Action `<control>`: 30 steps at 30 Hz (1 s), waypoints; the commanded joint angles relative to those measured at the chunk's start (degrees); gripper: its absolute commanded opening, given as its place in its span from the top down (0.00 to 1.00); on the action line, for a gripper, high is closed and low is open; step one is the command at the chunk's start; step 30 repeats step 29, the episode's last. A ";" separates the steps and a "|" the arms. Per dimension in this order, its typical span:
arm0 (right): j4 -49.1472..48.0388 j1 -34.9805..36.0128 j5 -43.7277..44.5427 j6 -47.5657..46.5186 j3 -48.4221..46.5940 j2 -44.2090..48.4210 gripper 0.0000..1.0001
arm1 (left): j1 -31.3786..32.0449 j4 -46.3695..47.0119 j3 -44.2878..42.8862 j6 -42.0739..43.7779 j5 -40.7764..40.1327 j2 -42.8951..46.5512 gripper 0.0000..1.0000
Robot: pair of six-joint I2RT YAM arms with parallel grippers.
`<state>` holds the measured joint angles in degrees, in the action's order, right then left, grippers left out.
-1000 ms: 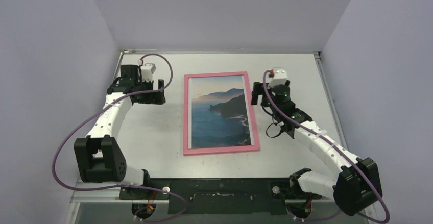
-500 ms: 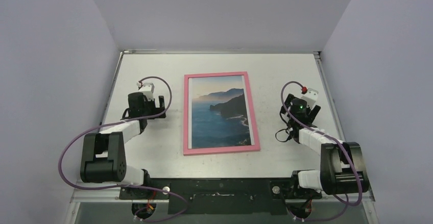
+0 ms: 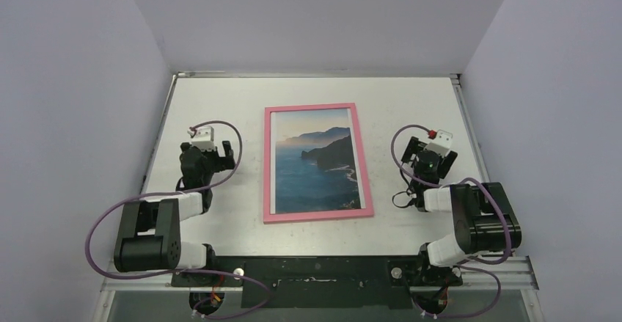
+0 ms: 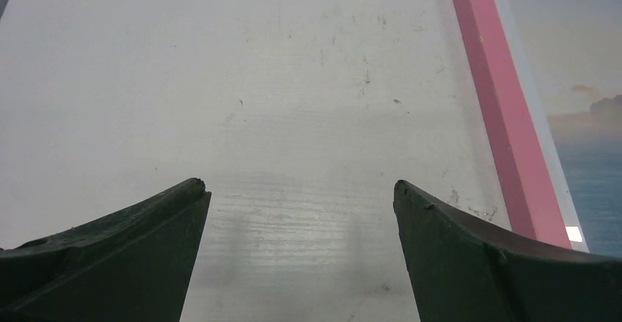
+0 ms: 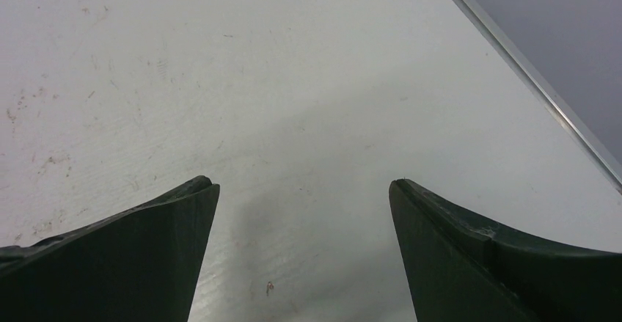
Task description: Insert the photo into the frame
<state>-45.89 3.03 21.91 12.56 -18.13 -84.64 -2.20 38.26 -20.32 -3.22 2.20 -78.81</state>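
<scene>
Photo sits in frame at centre of table; both arms stand apart from it.
The photo [image 3: 315,164], sea side up, lies inside the pink frame [image 3: 317,217], flat on the table [image 3: 411,94] at picture centre. Left gripper [image 4: 297,190] is spread wide over bare table, with the frame's edge at upper right of its wrist view. Right gripper [image 5: 302,184] is also wide, holding nothing, right of the frame and well apart.

The left arm [image 3: 183,203] and right arm [image 3: 438,197] show white links, black joints, purple cables [image 3: 88,238] and dark tapered end effector fingers [image 4: 110,263].
</scene>
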 commanded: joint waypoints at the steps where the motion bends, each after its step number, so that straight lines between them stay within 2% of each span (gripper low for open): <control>1: -13.77 0.09 -1.88 -3.82 0.21 -3.67 0.10 | -0.14 23.15 6.33 -1.02 2.56 -2.43 0.04; 2: -16.64 1.68 -1.51 -5.59 1.20 -4.63 0.10 | -0.11 34.58 9.74 -0.77 3.91 -6.45 0.04; 3: -20.11 3.45 -1.70 -7.60 2.75 -6.08 0.10 | 0.03 38.87 11.58 -0.46 5.54 -6.82 0.04; 4: -26.69 4.96 -1.42 -10.08 4.72 -8.37 0.10 | 1.30 33.76 11.74 1.19 4.49 -4.09 0.04; 5: -29.39 6.70 2.19 -10.87 5.90 -8.70 0.10 | 2.59 33.74 12.09 1.87 2.66 -3.77 0.04; 6: -28.48 7.54 4.39 -10.20 6.13 -7.93 0.10 | 3.20 38.85 12.65 1.30 2.29 -6.01 0.04; 7: -29.39 7.18 4.51 -10.04 5.86 -8.50 0.10 | 2.77 39.26 12.22 0.56 1.65 -6.46 0.04; 9: -24.06 4.98 1.65 -7.44 3.55 -8.40 0.10 | 2.50 25.51 5.91 -1.22 -1.29 -4.47 0.04; 10: -24.05 3.49 -0.11 -6.79 3.81 -8.17 0.10 | 2.53 23.36 4.65 -1.28 -1.72 -6.00 0.04; 12: -24.37 3.03 -0.15 -6.94 3.81 -8.24 0.10 | 3.14 22.33 5.03 -1.16 -4.03 -4.59 0.04; 14: -24.62 3.10 -0.04 -6.98 4.08 -7.94 0.10 | 3.04 25.73 5.75 -1.09 -4.04 -5.66 0.04; 30: -25.50 3.32 0.32 -7.26 4.68 -7.78 0.10 | 3.30 24.66 5.43 -0.92 -4.62 -5.41 0.04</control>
